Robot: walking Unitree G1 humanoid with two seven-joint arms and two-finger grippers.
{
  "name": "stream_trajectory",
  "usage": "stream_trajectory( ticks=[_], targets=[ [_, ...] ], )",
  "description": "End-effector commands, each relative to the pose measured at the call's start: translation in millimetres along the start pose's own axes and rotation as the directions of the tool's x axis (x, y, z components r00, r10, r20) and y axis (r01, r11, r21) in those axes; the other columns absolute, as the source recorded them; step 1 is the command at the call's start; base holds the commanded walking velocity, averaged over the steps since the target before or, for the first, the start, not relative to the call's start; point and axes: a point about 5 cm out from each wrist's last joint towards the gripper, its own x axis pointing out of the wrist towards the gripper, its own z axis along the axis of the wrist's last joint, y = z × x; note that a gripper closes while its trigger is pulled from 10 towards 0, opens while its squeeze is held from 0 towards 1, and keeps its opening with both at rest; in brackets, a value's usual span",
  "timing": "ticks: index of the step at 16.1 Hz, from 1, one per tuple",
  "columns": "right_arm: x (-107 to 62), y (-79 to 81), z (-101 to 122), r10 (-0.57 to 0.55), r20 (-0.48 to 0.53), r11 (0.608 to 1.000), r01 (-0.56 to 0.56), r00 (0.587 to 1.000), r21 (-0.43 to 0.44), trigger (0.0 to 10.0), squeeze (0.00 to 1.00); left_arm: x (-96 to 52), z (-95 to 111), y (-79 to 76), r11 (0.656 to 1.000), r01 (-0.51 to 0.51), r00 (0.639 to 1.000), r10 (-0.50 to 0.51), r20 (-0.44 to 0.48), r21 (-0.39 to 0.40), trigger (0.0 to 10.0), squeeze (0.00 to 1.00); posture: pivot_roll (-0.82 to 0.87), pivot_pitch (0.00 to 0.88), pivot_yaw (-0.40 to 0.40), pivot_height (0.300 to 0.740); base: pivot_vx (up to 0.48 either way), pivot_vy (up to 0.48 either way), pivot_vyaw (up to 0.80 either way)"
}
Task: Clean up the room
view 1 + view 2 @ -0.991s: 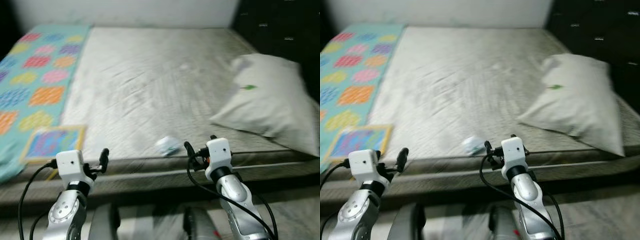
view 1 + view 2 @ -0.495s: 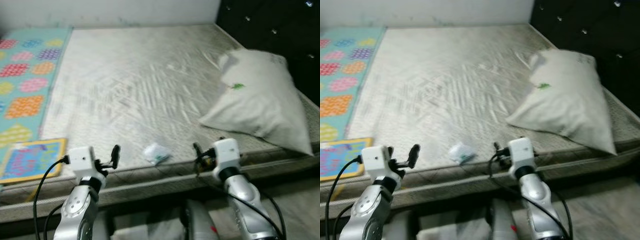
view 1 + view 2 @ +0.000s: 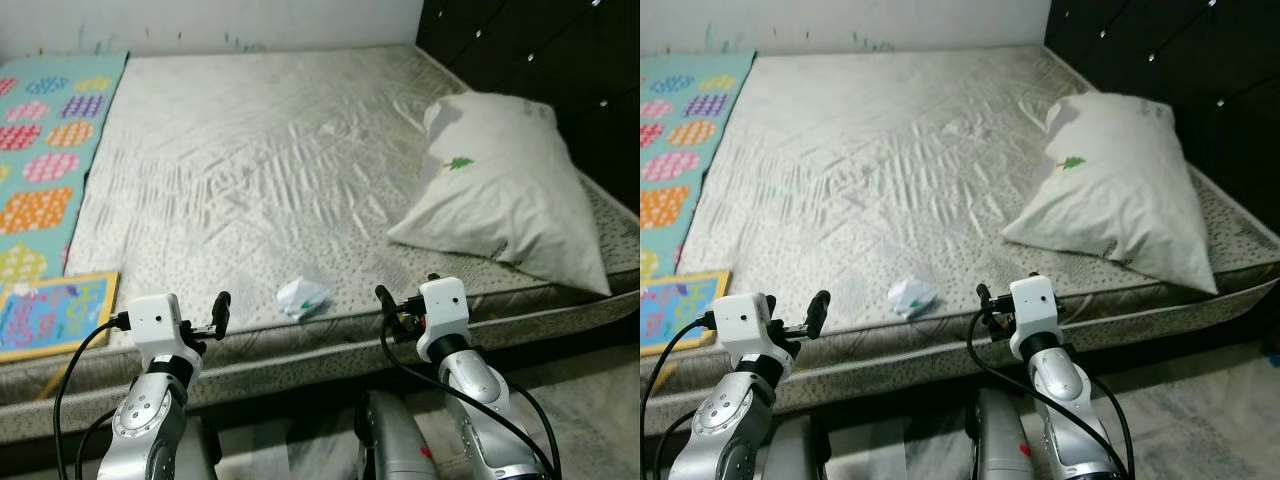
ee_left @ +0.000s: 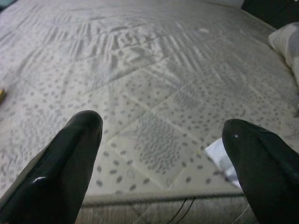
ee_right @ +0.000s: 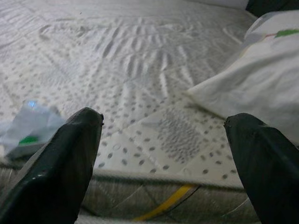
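Observation:
A crumpled white wrapper (image 3: pixel 301 296) with a bit of green lies on the grey mattress (image 3: pixel 260 170), close to its front edge. It sits between my two raised arms. My left gripper (image 3: pixel 218 315) hovers at the mattress edge to the wrapper's left, open and holding nothing. In the left wrist view the left gripper (image 4: pixel 163 126) has its fingers spread wide and the wrapper (image 4: pixel 222 156) lies off to one side. My right gripper (image 3: pixel 385 302) is at the edge to the wrapper's right, open and holding nothing. The right wrist view has the wrapper (image 5: pixel 28 126) beside one finger.
A large white pillow (image 3: pixel 500 190) rests at the mattress's right side against a dark headboard (image 3: pixel 530 50). A colourful patterned quilt (image 3: pixel 45 150) covers the left side. A bright picture book (image 3: pixel 55 315) lies at the front left. Floor shows at lower right.
The camera has swung and steadied, so the whole bed has shifted in view and is sharper. Both arms stay raised at the mattress edge with fingers spread.

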Motion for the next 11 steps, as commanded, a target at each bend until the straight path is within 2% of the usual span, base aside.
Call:
stream_trajectory(
  ticks=[1, 3, 5, 7, 8, 10, 11],
  targets=[
    [1.5, -0.1, 1.1, 0.007, -0.001, 1.0, -0.007, 1.0, 0.0, 10.0, 0.0, -1.5, -1.8, 1.3, 1.0, -0.009, 1.0, 0.009, -0.015, 0.011, 10.0, 0.0, -0.13, 0.054, -0.029, 0.524, 0.0, 0.0, 0.0],
    [12.6, 6.0, -7.9, 0.056, -0.082, 0.998, -0.058, 0.995, -0.026, 10.0, 0.0, 1.5, 4.5, 4.2, 0.999, -0.037, 0.999, 0.036, 0.008, 0.039, 10.0, 0.0, -0.11, 0.068, -0.031, 0.524, 0.0, 0.0, 0.0],
    [28.0, 17.8, -6.6, 0.152, -0.1, 0.987, -0.156, 0.983, -0.029, 10.0, 0.0, 0.2, 10.6, 5.1, 0.997, -0.036, 0.999, 0.035, 0.026, 0.064, 10.0, 0.0, -0.08, 0.08, -0.038, 0.524, 0.0, 0.0, 0.0],
    [33.5, 23.7, -5.9, 0.198, -0.109, 0.979, -0.201, 0.974, -0.02, 10.0, 0.0, -4.0, 9.5, 6.5, 0.997, -0.039, 0.999, 0.038, 0.009, 0.065, 10.0, 0.0, -0.06, 0.086, -0.041, 0.524, 0.0, 0.0, 0.0],
    [37.6, 29.9, -4.9, 0.237, -0.109, 0.971, -0.24, 0.965, -0.009, 10.0, 0.0, -9.5, 6.9, 8.1, 0.997, -0.036, 0.999, 0.037, -0.015, 0.065, 10.0, 0.0, -0.04, 0.091, -0.042, 0.524, 0.0, 0.0, 0.0],
    [53.0, 49.2, -2.3, 0.311, -0.119, 0.95, -0.309, 0.943, 0.031, 10.0, 0.0, -30.9, 5.0, 8.4, 0.997, -0.011, 0.998, 0.015, -0.059, 0.076, 10.0, 0.0, 0.02, 0.103, -0.035, 0.524, 0.0, 0.0, 0.0],
    [58.4, 57.1, -1.3, 0.331, -0.123, 0.944, -0.329, 0.936, 0.03, 10.0, 0.0, -42.3, 6.3, 12.4, 0.997, -0.03, 0.997, 0.035, -0.063, 0.077, 10.0, 0.0, 0.05, 0.112, -0.03, 0.524, 0.0, 0.0, 0.0]
  ],
)
